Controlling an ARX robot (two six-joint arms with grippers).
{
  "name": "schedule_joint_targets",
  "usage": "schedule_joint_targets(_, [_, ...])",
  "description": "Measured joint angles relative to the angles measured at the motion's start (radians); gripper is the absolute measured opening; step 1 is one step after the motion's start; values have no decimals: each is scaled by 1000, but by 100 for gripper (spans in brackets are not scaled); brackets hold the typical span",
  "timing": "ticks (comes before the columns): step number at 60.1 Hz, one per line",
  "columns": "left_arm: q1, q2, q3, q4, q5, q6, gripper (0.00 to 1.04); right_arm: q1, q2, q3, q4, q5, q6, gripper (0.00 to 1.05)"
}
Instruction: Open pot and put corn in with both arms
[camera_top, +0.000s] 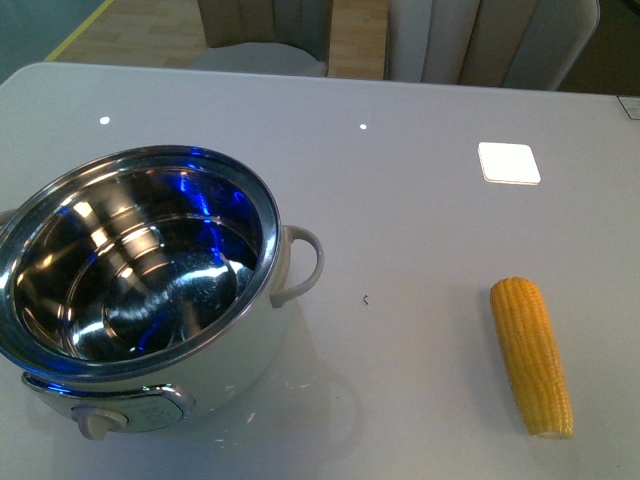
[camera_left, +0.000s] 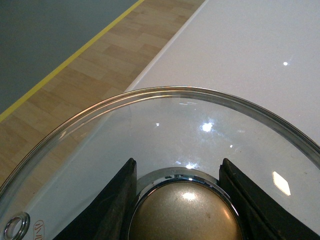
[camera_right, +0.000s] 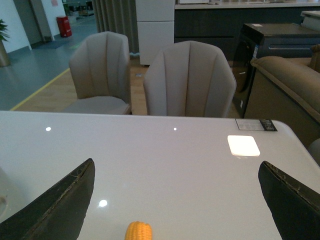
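One pot (camera_top: 235, 365), one corn (camera_top: 532, 355), one glass lid (camera_left: 165, 125) and two grippers make up the count, with two beige chairs (camera_right: 100, 70) (camera_right: 189, 80) beyond the far edge of the white tabletop (camera_top: 400, 220).

The pot sits at the near left corner of the tabletop, uncovered. Its shiny steel bowl holds nothing but blue and white reflections. One white loop handle (camera_top: 305, 265) sticks out toward the middle of the tabletop, and the control knob (camera_top: 97, 425) faces the near edge.

The corn lies flat on the bare tabletop toward the near right corner, well apart from the pot. Its length runs roughly from the far edge to the near edge, with the cut end nearest.

Neither arm appears in the front view.

In the left wrist view the left gripper (camera_left: 178, 165) has its two black fingers (camera_left: 117, 200) closed against either side of the lid's brass-coloured knob (camera_left: 185, 212), so it grips the lid. A tabletop edge and a wooden floor show through the glass, and a small metal ring (camera_left: 15, 225) sits near the lid's rim.

In the right wrist view the right gripper (camera_right: 176, 165) has its jaws spread wide and holds nothing. The tip of the corn (camera_right: 138, 231) shows between the fingers, on the tabletop below them.
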Motion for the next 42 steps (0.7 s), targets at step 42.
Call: schedule_joint_targets(42, [-65, 264, 226, 54, 17, -28, 43, 0, 0, 0, 0, 0, 0, 96])
